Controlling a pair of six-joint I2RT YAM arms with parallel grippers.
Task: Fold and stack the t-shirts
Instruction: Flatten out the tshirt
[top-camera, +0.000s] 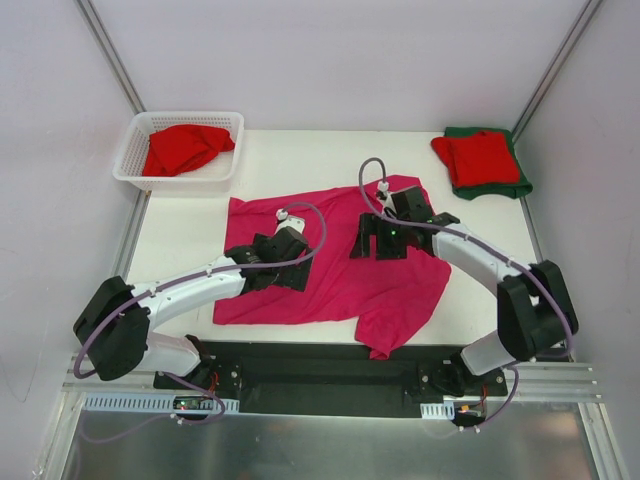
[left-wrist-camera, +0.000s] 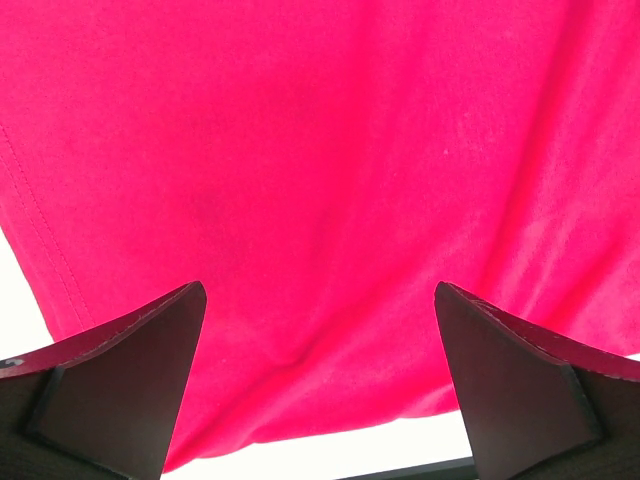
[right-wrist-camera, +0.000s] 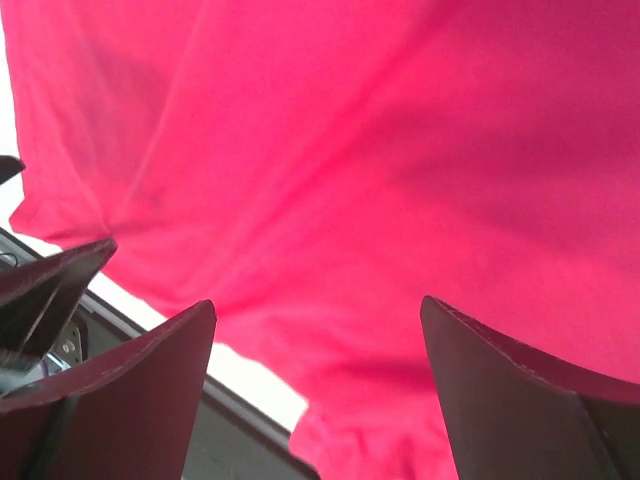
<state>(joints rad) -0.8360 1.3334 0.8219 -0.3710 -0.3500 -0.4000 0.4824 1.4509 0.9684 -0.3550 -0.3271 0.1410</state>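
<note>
A magenta-pink t-shirt (top-camera: 335, 275) lies spread and rumpled across the middle of the table, one part drooping over the near edge. My left gripper (top-camera: 283, 262) hovers over its left half, open, with only pink cloth (left-wrist-camera: 320, 180) between its fingers (left-wrist-camera: 150, 350). Over the shirt's upper right part my right gripper (top-camera: 385, 238) also stands open, the pink shirt (right-wrist-camera: 400, 180) filling its wrist view. A folded red t-shirt (top-camera: 478, 157) rests on a folded dark green t-shirt (top-camera: 520, 185) at the back right. A crumpled red t-shirt (top-camera: 185, 148) lies in the basket.
The white lattice basket (top-camera: 130, 165) stands at the back left corner. White table top (top-camera: 300, 155) shows beyond the pink shirt. A black base rail (top-camera: 330, 370) runs along the near edge. Grey walls close in the sides and back.
</note>
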